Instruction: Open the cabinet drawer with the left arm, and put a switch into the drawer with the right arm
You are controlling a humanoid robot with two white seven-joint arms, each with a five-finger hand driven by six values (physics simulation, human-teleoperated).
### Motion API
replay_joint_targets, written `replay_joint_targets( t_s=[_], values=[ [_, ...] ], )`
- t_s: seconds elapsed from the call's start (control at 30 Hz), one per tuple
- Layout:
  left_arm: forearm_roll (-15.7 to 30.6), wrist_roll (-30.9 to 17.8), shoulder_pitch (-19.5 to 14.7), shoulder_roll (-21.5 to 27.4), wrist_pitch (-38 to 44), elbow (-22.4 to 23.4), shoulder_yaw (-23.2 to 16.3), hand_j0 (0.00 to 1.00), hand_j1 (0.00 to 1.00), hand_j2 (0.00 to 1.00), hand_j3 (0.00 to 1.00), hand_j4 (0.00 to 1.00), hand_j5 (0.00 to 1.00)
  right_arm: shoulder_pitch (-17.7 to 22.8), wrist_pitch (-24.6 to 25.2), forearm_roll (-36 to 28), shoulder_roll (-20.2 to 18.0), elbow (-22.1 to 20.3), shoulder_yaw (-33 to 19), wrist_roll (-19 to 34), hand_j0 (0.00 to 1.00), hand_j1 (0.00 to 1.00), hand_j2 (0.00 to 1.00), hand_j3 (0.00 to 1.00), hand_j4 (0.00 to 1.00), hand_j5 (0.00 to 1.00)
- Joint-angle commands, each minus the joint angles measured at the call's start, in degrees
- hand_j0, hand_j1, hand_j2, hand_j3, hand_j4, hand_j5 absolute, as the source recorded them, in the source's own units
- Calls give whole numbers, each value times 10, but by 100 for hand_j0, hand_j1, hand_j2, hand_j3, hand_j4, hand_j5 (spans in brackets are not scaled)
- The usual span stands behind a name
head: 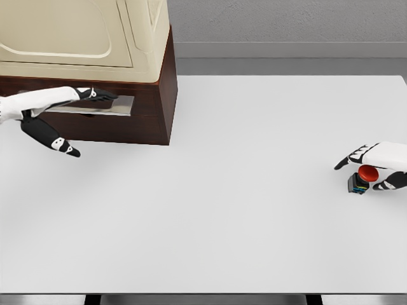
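We see the switch (360,178), small, rigid and likely light, at right edge of the tabletop (241,210), right robot hand (372,170) closing around its dark base, while left robot hand (70,121), fingers spread, reaches the drawer (95,108) upper left.

Robot body, sim render
L hand (54,121) & R hand (375,166): white shells w/ black joints, black fingertips, small white knuckle plates; smooth white forearms, no cables visible.

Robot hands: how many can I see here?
2. The left hand reaches to the drawer handle on the cabinet at upper left; the right hand sits over the red-topped switch at the table's right edge.
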Motion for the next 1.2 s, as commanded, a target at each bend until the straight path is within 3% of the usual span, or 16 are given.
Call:
replay_joint_targets(
  t_s=[0.0,0.87,1.17],
  values=[
    [2,0,0,1,1,1,1,100,100,100,100,100,100,0,1,-3,-1,0,0,0,78,78,78,78,78,78],
    [8,0,40,8,20,2,17,100,100,100,100,100,100,11,1,-8,-14,-4,-1,0,69,69,69,69,69,69],
    [16,0,57,28,21,-2,20,100,100,100,100,100,100,12,1,-8,-13,-3,0,0,54,54,54,54,54,54]
  ],
)
